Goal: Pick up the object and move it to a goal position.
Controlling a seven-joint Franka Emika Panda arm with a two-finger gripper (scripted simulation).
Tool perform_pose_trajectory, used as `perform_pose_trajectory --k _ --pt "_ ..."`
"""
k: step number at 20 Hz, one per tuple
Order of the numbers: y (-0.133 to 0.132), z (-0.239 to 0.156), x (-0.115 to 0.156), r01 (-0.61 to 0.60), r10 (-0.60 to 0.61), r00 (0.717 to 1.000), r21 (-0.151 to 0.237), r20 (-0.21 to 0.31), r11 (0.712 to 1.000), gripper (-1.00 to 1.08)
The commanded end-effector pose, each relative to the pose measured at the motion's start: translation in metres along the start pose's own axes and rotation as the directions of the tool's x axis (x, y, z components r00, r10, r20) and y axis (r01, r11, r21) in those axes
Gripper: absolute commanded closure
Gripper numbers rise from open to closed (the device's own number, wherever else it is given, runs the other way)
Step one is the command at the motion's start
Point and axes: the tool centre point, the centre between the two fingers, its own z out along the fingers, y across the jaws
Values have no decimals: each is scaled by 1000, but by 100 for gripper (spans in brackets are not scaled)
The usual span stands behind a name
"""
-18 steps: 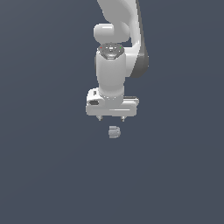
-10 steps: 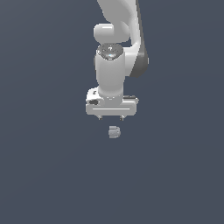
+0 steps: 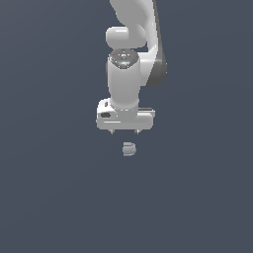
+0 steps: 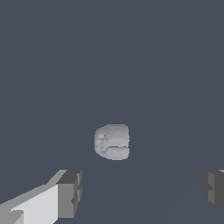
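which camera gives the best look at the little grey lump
The wrist view: the object shows large and unobstructed between the open fingers, its rounded edges visible. In the exterior view the object is only a tiny pale blob below the gripper.

white arm [image 3: 126, 79], grey-tipped hand [image 3: 124, 131] (boxy)

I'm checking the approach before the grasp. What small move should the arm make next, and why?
Probably lower straight down: the gripper hangs open above the object, not touching it, and the wrist view shows the lump roughly between the spread fingertips.
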Motion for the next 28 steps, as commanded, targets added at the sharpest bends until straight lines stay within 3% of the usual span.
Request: perform_pose_trajectory --k 1,18,28 --pt "0 0 0 0 0 1000 0 0 1000 -92" --pt "-18 90 -8 -3 3 1000 0 17 1000 -92" --pt "-20 104 -11 -3 3 1000 0 20 1000 -92"
